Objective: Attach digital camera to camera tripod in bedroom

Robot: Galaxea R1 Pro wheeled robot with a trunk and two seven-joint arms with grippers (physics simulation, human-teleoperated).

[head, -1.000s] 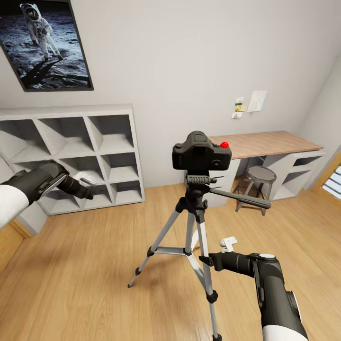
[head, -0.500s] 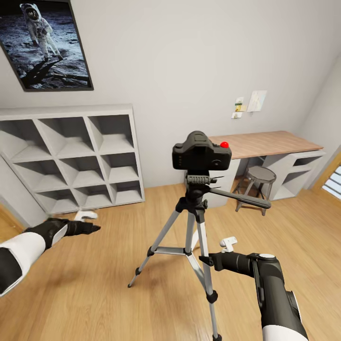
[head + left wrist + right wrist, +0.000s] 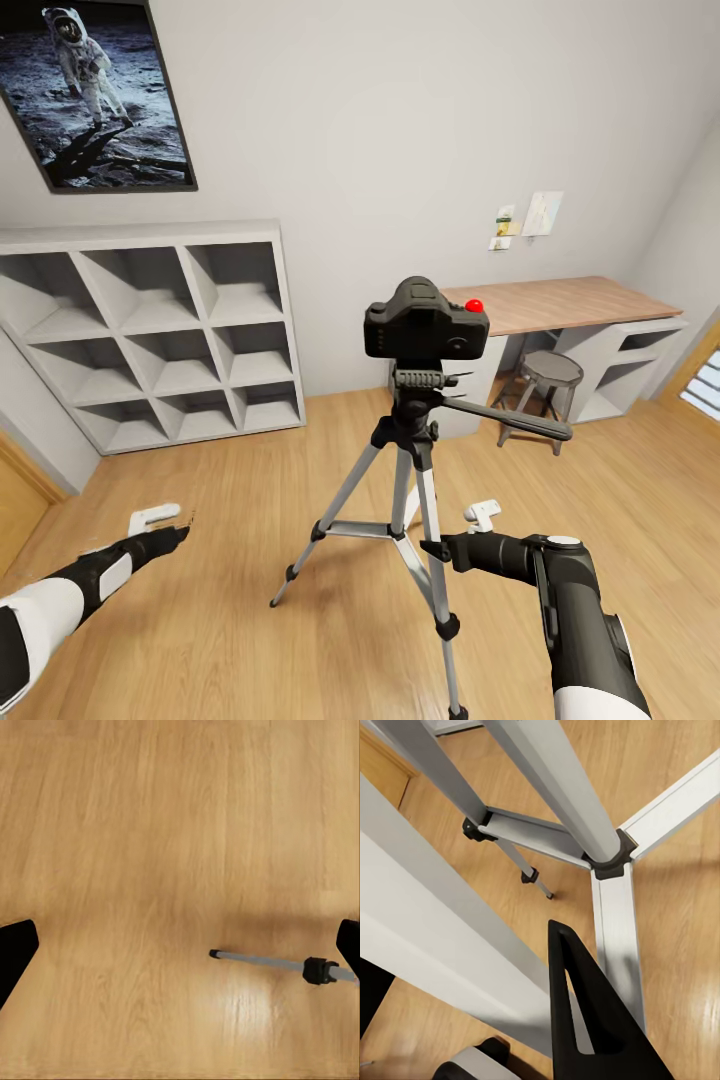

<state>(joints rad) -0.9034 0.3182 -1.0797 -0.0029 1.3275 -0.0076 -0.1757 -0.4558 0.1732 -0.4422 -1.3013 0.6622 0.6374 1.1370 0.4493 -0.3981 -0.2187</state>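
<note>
So from the head view, the camera (image 3: 425, 320) sits on top of the tripod (image 3: 410, 480) mid-floor, left claw (image 3: 160, 520) low and well apart from it, spread open. Left wrist view: floor (image 3: 150, 832) plus one tripod leg. Right wrist view: right claw (image 3: 472, 1020) open, its fingers around a tripod leg.

Bright even light, sharp, soft shadows

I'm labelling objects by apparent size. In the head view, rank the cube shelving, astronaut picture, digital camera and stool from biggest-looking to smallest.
1. Cube shelving
2. Astronaut picture
3. Digital camera
4. Stool

The camera and stool look close in size, and the camera stands nearer, so that order is unsure.
</note>
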